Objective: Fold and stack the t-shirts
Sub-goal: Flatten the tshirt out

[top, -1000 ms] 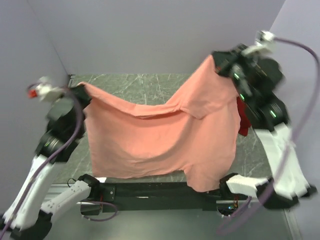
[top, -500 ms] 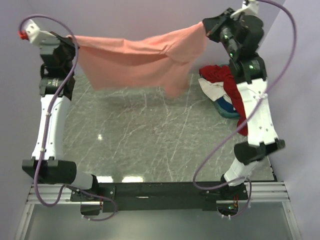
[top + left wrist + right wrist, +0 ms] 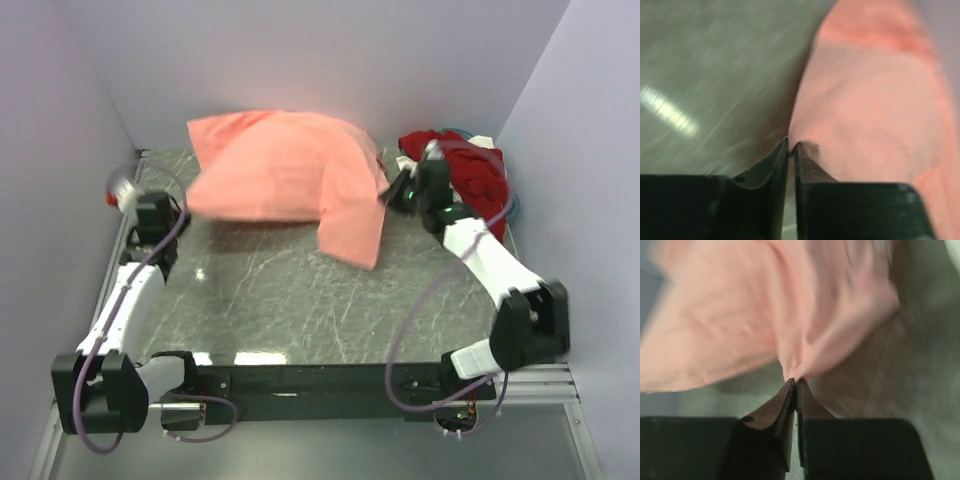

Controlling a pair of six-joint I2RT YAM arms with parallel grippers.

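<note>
Salmon-pink shirt (image 3: 280, 170) is puffed up over the far half of the surface (image 3: 280, 300), between the two arms, with one flap hanging down toward the middle. Right claw (image 3: 795, 381) is clenched on a bunched corner of it, the cloth gathering right into the tips. Left claw (image 3: 791, 145) is nearly pinched together with the shirt's edge at its tips, can't tell if it's actually gripping. Dark red shirt (image 3: 478, 168) sits heaped in the far right corner.

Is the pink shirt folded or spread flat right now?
Neither: the pink shirt billows up, rumpled, with one flap drooping forward onto the table.
</note>
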